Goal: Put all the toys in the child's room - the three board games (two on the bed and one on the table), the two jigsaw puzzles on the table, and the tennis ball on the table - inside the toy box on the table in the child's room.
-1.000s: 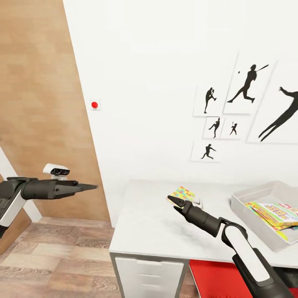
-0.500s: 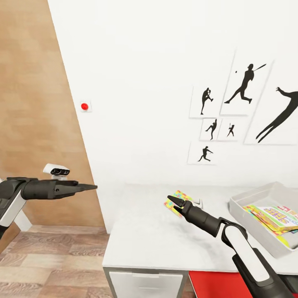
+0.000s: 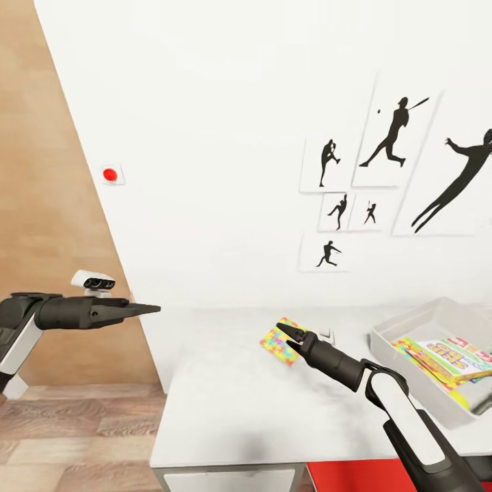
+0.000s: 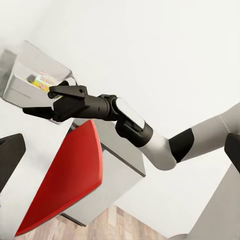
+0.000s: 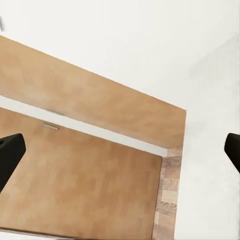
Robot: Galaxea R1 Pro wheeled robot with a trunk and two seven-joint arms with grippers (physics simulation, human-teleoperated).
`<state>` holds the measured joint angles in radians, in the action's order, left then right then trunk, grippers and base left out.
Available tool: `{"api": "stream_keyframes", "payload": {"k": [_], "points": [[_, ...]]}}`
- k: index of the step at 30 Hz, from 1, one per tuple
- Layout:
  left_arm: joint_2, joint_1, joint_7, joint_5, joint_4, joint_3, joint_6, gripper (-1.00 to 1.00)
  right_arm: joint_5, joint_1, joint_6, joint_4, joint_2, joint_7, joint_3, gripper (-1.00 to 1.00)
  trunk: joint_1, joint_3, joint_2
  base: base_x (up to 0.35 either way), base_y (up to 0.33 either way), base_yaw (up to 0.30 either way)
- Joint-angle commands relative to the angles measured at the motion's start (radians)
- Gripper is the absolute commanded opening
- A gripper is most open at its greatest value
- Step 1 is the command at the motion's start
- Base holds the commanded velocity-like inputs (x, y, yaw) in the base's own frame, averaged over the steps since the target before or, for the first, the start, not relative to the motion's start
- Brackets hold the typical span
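On the light-grey table (image 3: 225, 403) lies a jigsaw puzzle (image 3: 275, 339), a thin mosaic square near the back edge. My right gripper (image 3: 285, 335) hovers open well above the tabletop, with nothing between its fingers. The toy box (image 3: 404, 316) stands at the table's right end and holds a SKIP-BO board game (image 3: 456, 355) on top of other flat colourful pieces. My left gripper (image 3: 154, 309) is open and empty, held out in the air left of the table. The left wrist view looks across at my right gripper (image 4: 46, 103) and the toy box (image 4: 14, 82).
A small white camera (image 3: 329, 335) sits on my right wrist. A red surface (image 3: 355, 477) shows under the table's front edge. Black baseball-player prints (image 3: 395, 133) hang on the white wall, with a red button (image 3: 109, 175) further left. A wooden panel (image 3: 48, 219) and plank floor (image 3: 75, 437) lie to the left.
The whole view has shifted: wall prints, red button and table slid left and the table edge dropped lower. Both arms keep the same pose in the picture, grippers unchanged.
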<state>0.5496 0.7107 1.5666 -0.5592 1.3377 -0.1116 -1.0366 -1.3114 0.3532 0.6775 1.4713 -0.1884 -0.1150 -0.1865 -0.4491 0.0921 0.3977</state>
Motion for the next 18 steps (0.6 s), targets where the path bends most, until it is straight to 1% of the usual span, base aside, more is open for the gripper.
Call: {"api": "stream_keyframes", "payload": {"k": [1,6,12,18], "points": [[0.001,0.001,0.004,-0.001,0.000,-0.002,-0.011,1.00,0.001,0.001,0.002,0.000,0.000,-0.003,-0.001,1.00,-0.001,0.004,0.002,0.153,0.000,-0.138],[0.001,0.001,0.004,-0.002,0.000,-0.002,-0.011,1.00,0.001,0.001,0.002,0.000,-0.001,-0.003,-0.001,1.00,-0.001,0.008,0.002,0.119,0.000,-0.089],[0.001,0.001,0.004,-0.001,0.000,-0.002,-0.011,1.00,0.001,0.001,0.001,0.000,-0.001,-0.003,-0.001,1.00,-0.001,0.009,0.002,0.035,0.000,-0.016],[0.001,0.001,0.004,0.000,0.000,-0.003,-0.011,1.00,0.002,0.001,0.000,0.000,-0.001,-0.003,-0.001,1.00,-0.001,0.009,0.002,0.119,0.000,-0.002]]}}
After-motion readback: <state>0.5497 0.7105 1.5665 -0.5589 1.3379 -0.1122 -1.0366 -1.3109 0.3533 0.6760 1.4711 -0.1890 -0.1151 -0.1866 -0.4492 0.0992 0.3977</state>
